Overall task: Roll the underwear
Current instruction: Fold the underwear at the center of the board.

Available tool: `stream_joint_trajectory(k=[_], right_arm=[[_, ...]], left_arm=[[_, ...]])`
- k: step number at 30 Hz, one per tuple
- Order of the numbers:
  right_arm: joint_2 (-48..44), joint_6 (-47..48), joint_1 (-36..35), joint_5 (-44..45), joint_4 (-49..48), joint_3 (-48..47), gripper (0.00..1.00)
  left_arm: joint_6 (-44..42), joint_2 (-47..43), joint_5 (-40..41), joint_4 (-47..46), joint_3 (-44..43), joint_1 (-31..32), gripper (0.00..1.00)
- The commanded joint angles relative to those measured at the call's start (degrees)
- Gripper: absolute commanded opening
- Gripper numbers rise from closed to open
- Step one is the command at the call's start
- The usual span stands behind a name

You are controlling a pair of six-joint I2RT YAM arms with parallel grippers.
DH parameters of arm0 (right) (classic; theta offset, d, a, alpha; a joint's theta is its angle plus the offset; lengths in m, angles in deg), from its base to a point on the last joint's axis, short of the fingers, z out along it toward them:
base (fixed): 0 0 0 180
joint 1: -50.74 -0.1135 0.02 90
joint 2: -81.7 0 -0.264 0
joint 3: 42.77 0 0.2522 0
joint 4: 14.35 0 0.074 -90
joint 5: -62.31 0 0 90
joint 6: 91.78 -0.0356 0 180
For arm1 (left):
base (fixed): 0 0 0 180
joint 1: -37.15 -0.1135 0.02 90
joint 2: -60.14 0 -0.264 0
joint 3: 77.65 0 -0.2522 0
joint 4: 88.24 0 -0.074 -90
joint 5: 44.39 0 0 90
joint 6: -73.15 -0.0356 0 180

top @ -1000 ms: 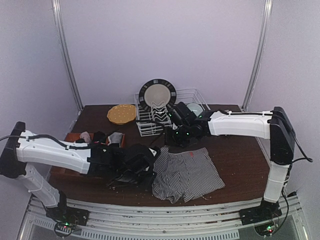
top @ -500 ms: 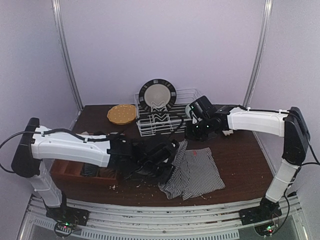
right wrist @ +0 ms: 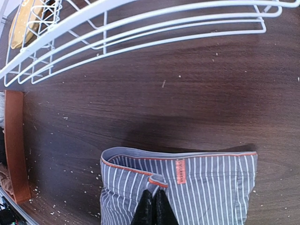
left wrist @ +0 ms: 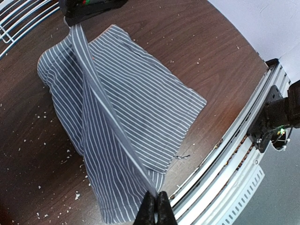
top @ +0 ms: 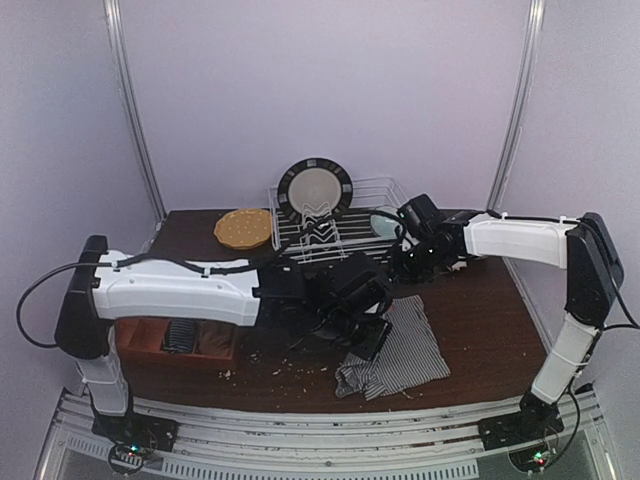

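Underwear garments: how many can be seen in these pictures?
1: the dark cloth underwear with fine white stripes is on the brown wooden table, pinched by the left tool and the right tool. More may be hidden in the orange-brown tray.

Top camera overlooks table (top: pixel 480 310); wrist cameras look down close, apparently sharing the striped underwear (left wrist: pixel 140 98)

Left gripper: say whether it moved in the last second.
Yes. The left gripper swung right, from near the wooden tray to below the wire dish rack, dragging the striped underwear along.
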Motion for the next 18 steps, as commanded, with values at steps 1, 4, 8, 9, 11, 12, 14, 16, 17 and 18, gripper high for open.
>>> stream_joint_trajectory(k=[1, 4, 8, 9, 11, 12, 14, 16, 17, 18], right_arm=[[-0.6, 1.9, 1.7, -0.3, 1.7, 2.0, 0.00], [-1.0, 2.3, 2.5, 0.0, 2.0, 2.6, 0.00], [-1.3, 3.1, 3.4, 0.2, 2.8, 2.9, 0.00], [-1.3, 3.3, 3.6, 0.4, 3.1, 3.0, 0.00], [-1.2, 3.7, 4.0, 0.6, 3.3, 3.4, 0.00], [-1.3, 3.8, 4.3, 0.8, 3.4, 3.6, 0.00], [-1.2, 3.9, 4.7, 1.2, 3.3, 4.4, 0.00], [-1.2, 3.9, 5.3, 1.2, 3.0, 5.0, 0.00], [-1.2, 4.0, 5.5, 1.2, 2.9, 5.2, 0.00], [-1.1, 4.1, 5.7, 1.2, 2.8, 5.3, 0.00]], left_arm=[[-1.3, 3.8, -2.8, 0.6, -5.2, 0.5, 0.00], [-1.6, 7.0, -3.5, 0.6, -8.6, 0.5, 0.00], [-2.9, 11.4, -4.9, 0.6, -13.9, 0.7, 0.00], [-3.2, 12.3, -5.3, 0.6, -15.1, 0.7, 0.00], [-3.9, 14.9, -6.2, 0.6, -17.6, 0.7, 0.00], [-4.2, 15.7, -6.7, 0.6, -18.8, 0.7, 0.00], [-4.7, 18.4, -7.7, 0.8, -21.6, 0.7, 0.00], [-5.1, 20.4, -8.5, 0.9, -23.7, 0.7, 0.00], [-5.2, 21.2, -8.6, 0.9, -24.6, 0.7, 0.00], [-5.4, 22.0, -8.7, 0.9, -25.5, 0.7, 0.00]])
